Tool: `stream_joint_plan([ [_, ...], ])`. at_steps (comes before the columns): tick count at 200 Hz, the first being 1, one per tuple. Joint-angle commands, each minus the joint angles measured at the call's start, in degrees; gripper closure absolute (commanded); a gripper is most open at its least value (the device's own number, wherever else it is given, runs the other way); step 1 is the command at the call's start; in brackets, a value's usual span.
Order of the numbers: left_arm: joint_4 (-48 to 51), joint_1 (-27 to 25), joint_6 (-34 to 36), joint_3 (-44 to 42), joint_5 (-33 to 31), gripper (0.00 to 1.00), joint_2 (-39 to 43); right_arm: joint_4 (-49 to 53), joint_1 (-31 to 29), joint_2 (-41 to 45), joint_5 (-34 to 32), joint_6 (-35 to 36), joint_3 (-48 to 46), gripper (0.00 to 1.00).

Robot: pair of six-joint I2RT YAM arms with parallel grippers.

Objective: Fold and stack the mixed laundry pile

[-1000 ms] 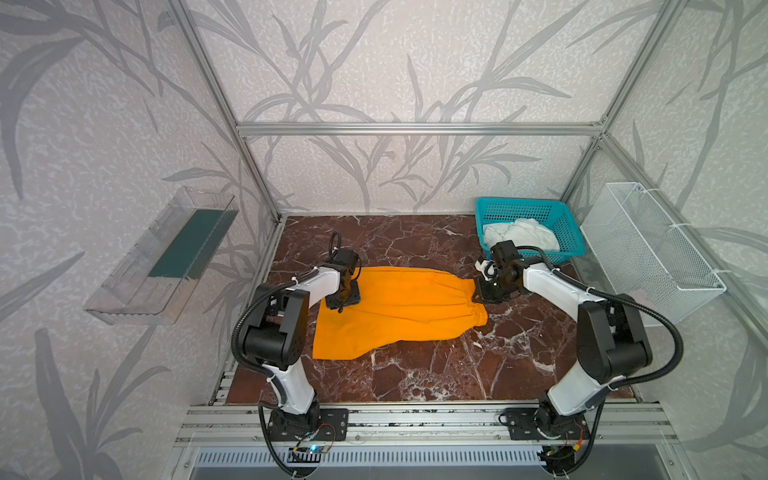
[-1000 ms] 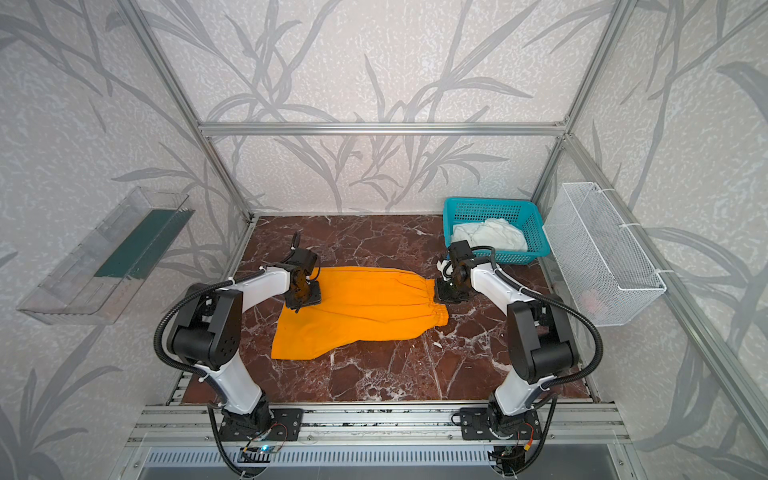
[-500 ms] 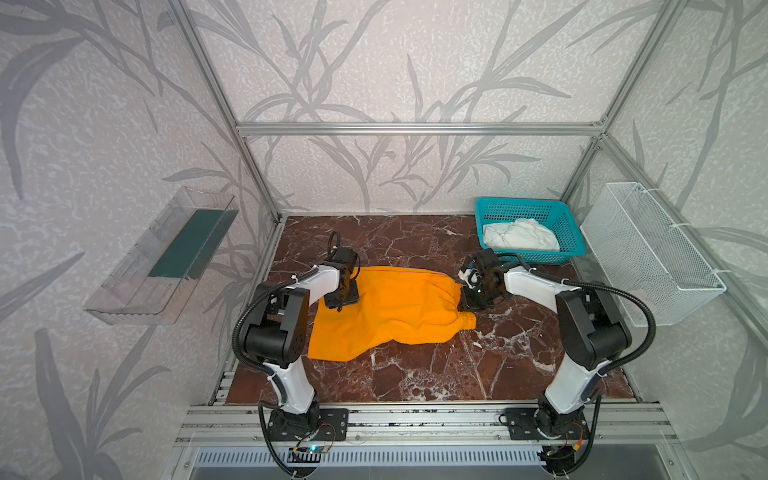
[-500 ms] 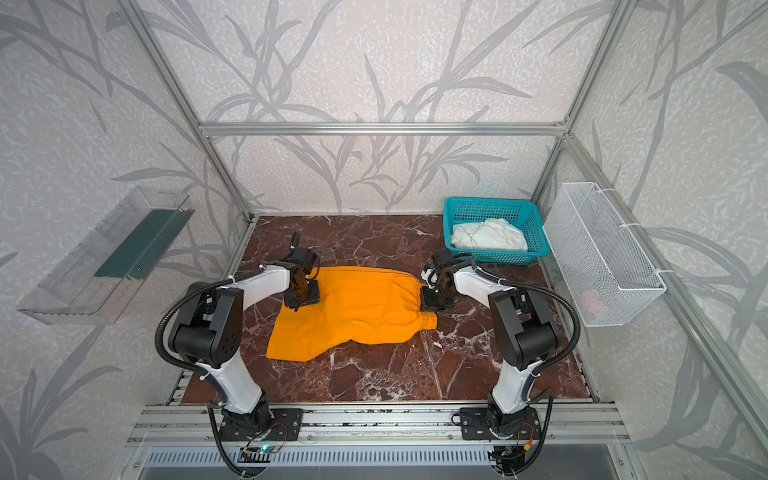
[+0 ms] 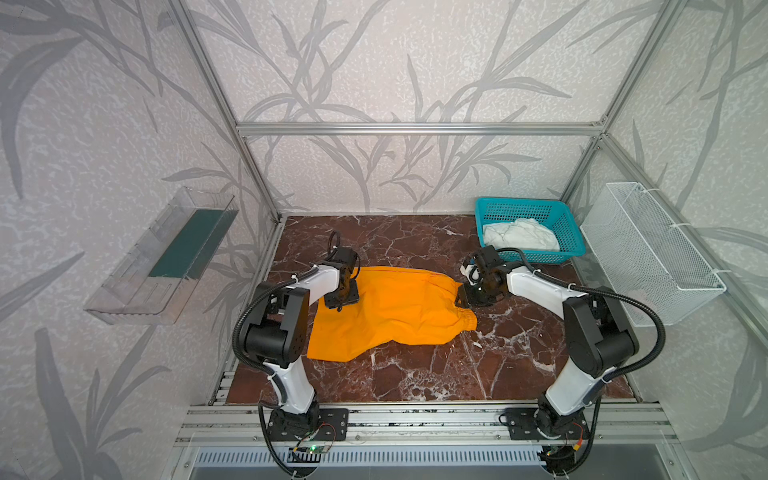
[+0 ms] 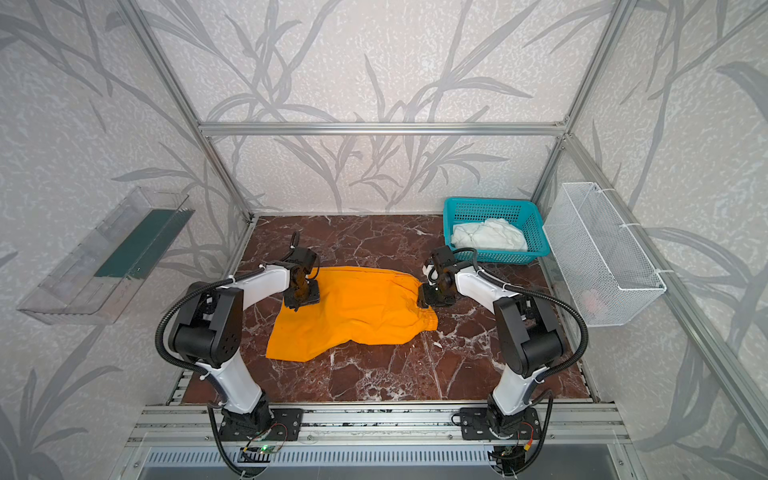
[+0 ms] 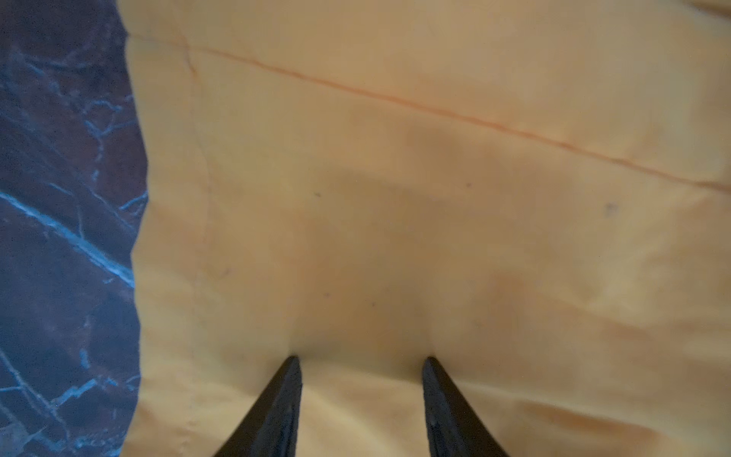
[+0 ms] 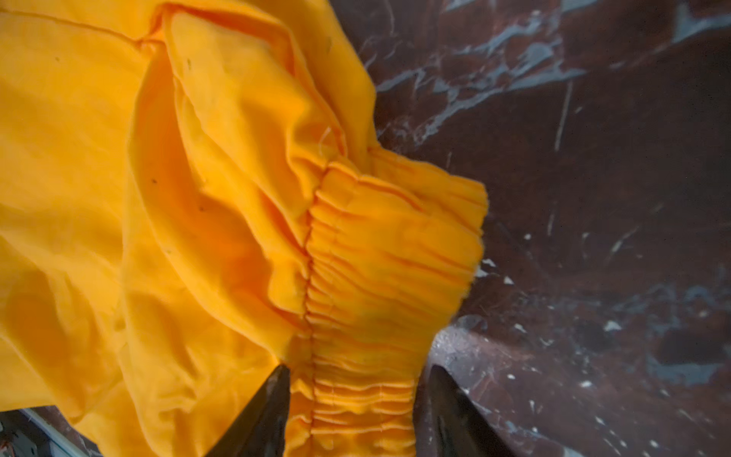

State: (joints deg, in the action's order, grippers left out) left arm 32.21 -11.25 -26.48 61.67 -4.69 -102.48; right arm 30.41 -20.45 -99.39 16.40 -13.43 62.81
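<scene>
The orange trousers (image 5: 390, 316) lie flat on the table (image 5: 415, 374), long axis 9-to-3 o'clock, the left tool (image 7: 360, 360) open, pressing the 9 o'clock end, the right tool (image 8: 356, 370) open astride the elastic band (image 8: 395, 257) at 3 o'clock.

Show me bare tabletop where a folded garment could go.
Free: marble between the orange trousers and the front rail, and behind the trousers. Crowded: the middle, left gripper and right gripper at the trousers; teal basket back right.

Bright even light; left-wrist orange trousers (image 7: 435, 198) dim, blurry
</scene>
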Motion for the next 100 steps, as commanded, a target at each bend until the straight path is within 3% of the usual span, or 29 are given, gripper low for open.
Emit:
stream_joint_plan([
  [1,2.2,0.1,0.9,0.3,-1.1,0.51,-1.3,0.6,0.2,0.9,-1.1,0.6,-0.3,0.41],
  [100,2.5,0.1,0.8,0.2,-1.0,0.51,-1.0,-3.1,0.2,-4.9,2.1,-1.0,-2.1,0.40],
])
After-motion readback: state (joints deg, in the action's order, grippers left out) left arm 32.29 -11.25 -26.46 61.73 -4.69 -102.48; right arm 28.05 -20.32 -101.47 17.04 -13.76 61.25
